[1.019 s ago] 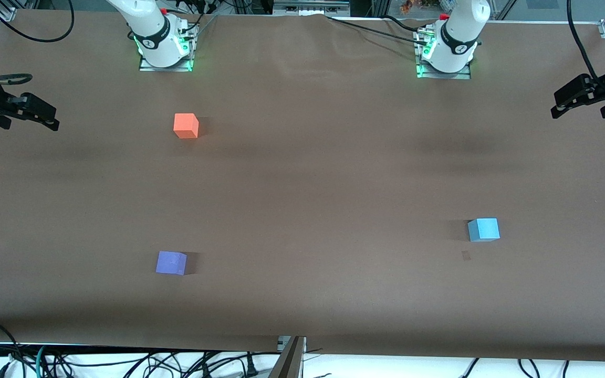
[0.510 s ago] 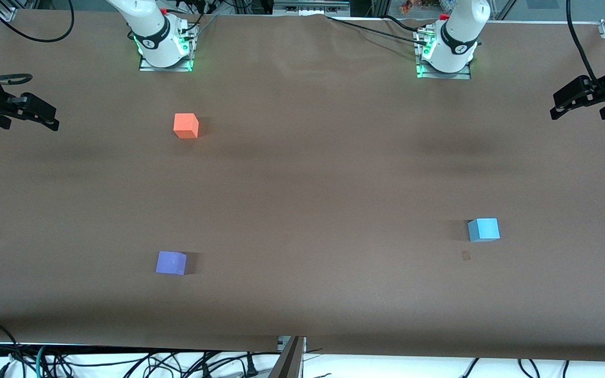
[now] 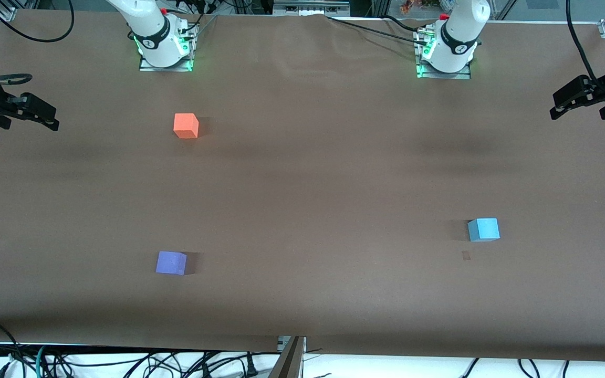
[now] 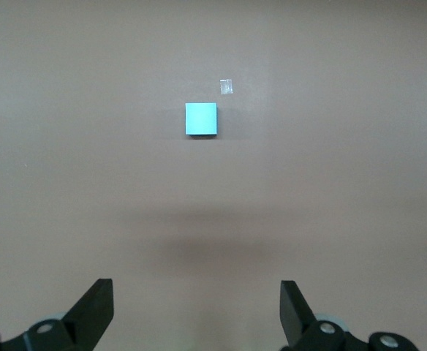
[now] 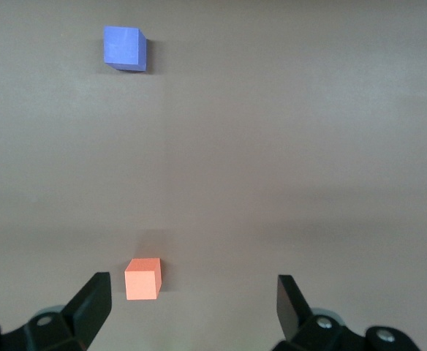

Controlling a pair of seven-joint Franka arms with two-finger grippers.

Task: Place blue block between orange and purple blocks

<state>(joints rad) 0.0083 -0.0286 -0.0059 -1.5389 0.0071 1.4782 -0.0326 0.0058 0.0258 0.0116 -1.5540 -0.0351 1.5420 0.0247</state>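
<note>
Resting apart: blue block [image 3: 483, 229], orange block [image 3: 186, 126], purple block [image 3: 171, 262].

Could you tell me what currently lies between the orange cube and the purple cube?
Nothing: the front view shows only bare brown table between the matte orange cube and the violet-purple cube.

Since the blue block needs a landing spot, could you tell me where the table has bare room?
The strip between the orange block and purple block is bare. So is the wide middle stretching to the blue block. Nowhere is crowded; only a small scrap lies beside the blue block.
</note>
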